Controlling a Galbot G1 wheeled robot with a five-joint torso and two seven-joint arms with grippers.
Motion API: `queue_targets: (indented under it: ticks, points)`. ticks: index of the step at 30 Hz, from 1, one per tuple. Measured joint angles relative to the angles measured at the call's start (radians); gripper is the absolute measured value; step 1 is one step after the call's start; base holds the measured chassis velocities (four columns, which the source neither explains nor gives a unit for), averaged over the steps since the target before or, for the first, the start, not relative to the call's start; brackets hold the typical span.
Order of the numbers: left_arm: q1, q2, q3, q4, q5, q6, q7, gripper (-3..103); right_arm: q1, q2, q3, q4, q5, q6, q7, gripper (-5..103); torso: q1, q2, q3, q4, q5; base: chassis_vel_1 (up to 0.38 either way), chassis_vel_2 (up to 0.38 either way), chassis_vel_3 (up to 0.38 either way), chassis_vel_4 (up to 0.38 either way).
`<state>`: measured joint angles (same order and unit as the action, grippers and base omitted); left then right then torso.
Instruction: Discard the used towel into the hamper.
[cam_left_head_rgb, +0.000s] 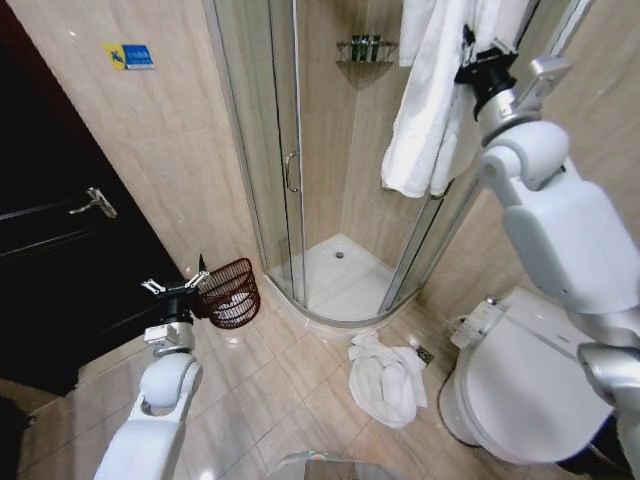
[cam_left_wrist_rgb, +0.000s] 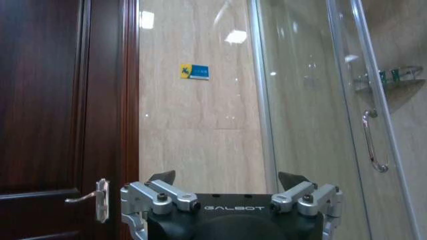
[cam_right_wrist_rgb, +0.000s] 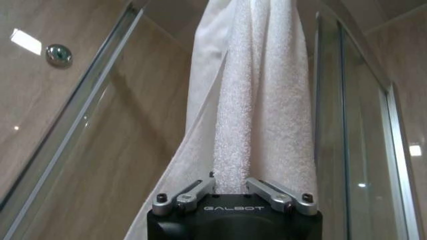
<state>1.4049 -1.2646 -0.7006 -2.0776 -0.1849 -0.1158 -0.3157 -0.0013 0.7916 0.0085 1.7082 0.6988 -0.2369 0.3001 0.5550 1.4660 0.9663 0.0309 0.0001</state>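
the right gripper (cam_right_wrist_rgb: 231, 186) was clamped on the hanging towel (cam_left_head_rgb: 425, 110) at one o'clock. the left gripper (cam_left_wrist_rgb: 227, 186), fingers apart, waited beside the hamper (cam_left_head_rgb: 230, 292) at nine o'clock. best lift it free without snagging.

Tiled bathroom floor (cam_left_head_rgb: 270, 390) with 4 things on it.

The beige floor carries the hamper (cam_left_head_rgb: 231, 292), which stands tilted near the corner between the dark door and the shower glass; 1 crumpled white towel (cam_left_head_rgb: 386, 380) lies in a heap just outside the shower tray (cam_left_head_rgb: 340, 285), near the toilet (cam_left_head_rgb: 520, 375). Hamper and towel are well apart, with bare tiles between them.
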Motion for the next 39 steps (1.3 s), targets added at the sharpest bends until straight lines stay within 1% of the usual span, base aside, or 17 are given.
queue_targets:
  ticks: [14, 28, 33, 39]
  points:
    - [0.003, -0.005, 0.010, -0.012, 0.001, 0.000, -0.001, 100, -0.134, -0.052, 0.087, 0.051, 0.016, 0.001, -0.019, 4, 0.000, 0.000, 0.000, 0.0001, -0.0001, 0.000, 0.000, 0.000, 0.000]
    - [0.001, -0.010, 0.020, -0.019, 0.005, 0.008, -0.003, 100, -0.237, -0.070, 0.155, 0.076, 0.022, 0.009, -0.045, 4, 0.000, 0.000, 0.000, 0.0001, -0.0002, 0.000, 0.000, 0.000, 0.000]
    - [0.002, -0.010, 0.021, -0.025, 0.004, 0.013, -0.003, 100, -0.331, -0.074, 0.205, 0.087, 0.030, 0.027, -0.070, 4, 0.000, 0.000, 0.000, 0.0000, 0.0001, 0.000, 0.000, 0.000, 0.000]
    - [0.007, -0.011, 0.022, -0.032, 0.005, 0.014, -0.004, 100, -0.371, -0.077, 0.220, 0.103, 0.037, 0.030, -0.078, 4, 0.000, 0.000, 0.000, 0.0001, 0.0000, 0.000, 0.000, 0.000, 0.000]
